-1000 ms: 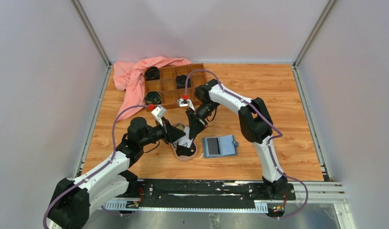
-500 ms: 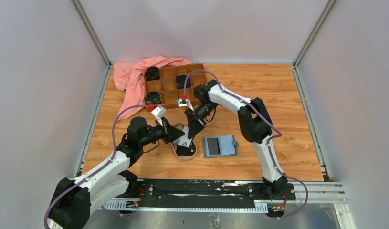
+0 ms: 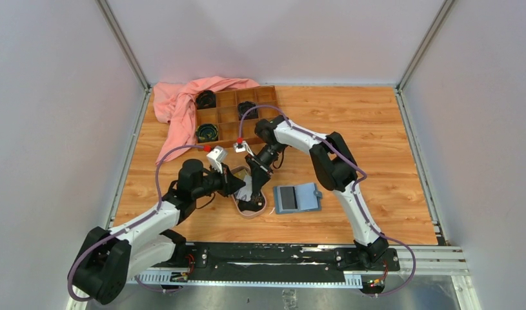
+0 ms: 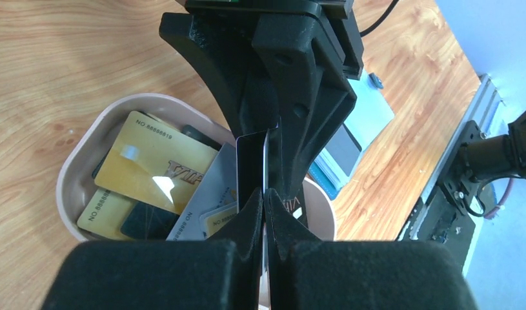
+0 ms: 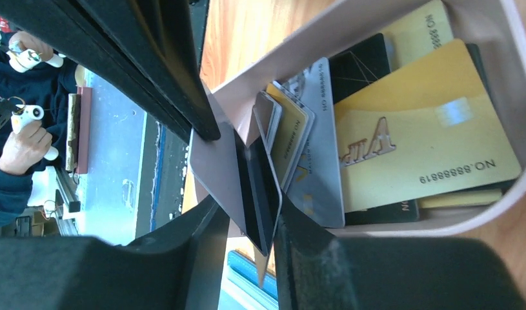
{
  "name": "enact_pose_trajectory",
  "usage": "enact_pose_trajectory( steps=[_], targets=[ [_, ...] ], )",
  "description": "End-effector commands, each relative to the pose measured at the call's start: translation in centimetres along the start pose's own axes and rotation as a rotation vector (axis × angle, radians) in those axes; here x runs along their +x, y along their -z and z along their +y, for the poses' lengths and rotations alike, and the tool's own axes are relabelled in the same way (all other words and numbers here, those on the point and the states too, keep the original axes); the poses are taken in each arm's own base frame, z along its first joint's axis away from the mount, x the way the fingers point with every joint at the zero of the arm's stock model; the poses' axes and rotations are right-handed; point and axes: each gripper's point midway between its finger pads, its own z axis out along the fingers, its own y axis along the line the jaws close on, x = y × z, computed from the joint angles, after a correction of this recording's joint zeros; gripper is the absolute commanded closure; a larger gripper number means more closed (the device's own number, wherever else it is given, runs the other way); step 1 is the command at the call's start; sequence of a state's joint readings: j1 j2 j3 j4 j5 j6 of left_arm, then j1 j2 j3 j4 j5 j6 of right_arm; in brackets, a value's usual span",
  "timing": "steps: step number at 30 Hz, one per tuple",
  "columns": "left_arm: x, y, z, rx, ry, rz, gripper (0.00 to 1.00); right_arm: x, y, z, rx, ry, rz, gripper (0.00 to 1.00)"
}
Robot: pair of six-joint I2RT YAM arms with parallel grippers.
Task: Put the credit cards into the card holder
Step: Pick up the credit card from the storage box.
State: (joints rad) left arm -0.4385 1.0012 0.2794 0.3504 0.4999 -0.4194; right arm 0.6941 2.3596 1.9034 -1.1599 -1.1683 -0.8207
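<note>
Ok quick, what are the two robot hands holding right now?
Left fingers: closed, pinching a silver-grey card.
Right fingers: open, one on each side of that same card, not squeezing it.

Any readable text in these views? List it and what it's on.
"NO.88888819": top gold card in the pink dish, along one edge.
"VIP": same gold card, large letters.
"NO.888": second gold card; the rest is cut off.
Grey card: a number line, too blurred to read.
</note>
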Motion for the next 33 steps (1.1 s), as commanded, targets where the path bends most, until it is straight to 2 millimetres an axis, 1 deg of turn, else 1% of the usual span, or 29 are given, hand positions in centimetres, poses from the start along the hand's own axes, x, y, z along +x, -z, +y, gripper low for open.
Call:
enact_pose_trajectory(
  steps=[1,5,9,14,17,21,24,25,29,31,33],
  targets=[
    [0.2,0.2,1.5,-0.054,-0.027,-0.014,1.00,-0.3,-0.2,-1.1,0.045,-0.022,0.030,0.65],
    [-0.2,0.6,1.4,-0.061,-0.019,-0.043,1.00,-0.5,0.0,-1.2,0.059,-0.020,0.033,0.59],
    [-1.6,1.5,0.4,-0.042,-0.005,-0.116,1.00,-1.5,0.8,-0.8,0.095,0.021,0.033,0.48],
    [-2.8,2.8,-1.0,-0.021,-0.001,-0.177,1.00,-3.1,1.9,-0.2,0.148,0.088,0.028,0.40],
    [-2.7,3.2,-1.3,-0.014,0.013,-0.182,1.00,-3.8,2.4,0.3,0.164,0.120,0.020,0.34],
    [-3.0,3.6,-2.2,0.020,0.042,-0.200,1.00,-4.7,3.8,1.3,0.215,0.191,0.027,0.32],
    [-3.7,4.1,-3.6,0.070,0.063,-0.215,1.00,-4.9,5.5,3.0,0.275,0.268,0.043,0.32],
    [-4.0,4.2,-4.1,0.091,0.068,-0.218,1.00,-5.0,6.3,4.2,0.296,0.312,0.043,0.32],
    [-4.7,4.8,-5.9,0.157,0.094,-0.220,1.00,-3.8,8.5,7.8,0.328,0.385,0.020,0.33],
    [-5.2,5.2,-6.7,0.183,0.097,-0.236,1.00,-3.1,9.5,9.7,0.318,0.388,-0.038,0.33],
    [-5.8,5.6,-7.7,0.218,0.097,-0.256,1.00,-1.9,10.4,11.6,0.292,0.361,-0.116,0.33]
  ],
)
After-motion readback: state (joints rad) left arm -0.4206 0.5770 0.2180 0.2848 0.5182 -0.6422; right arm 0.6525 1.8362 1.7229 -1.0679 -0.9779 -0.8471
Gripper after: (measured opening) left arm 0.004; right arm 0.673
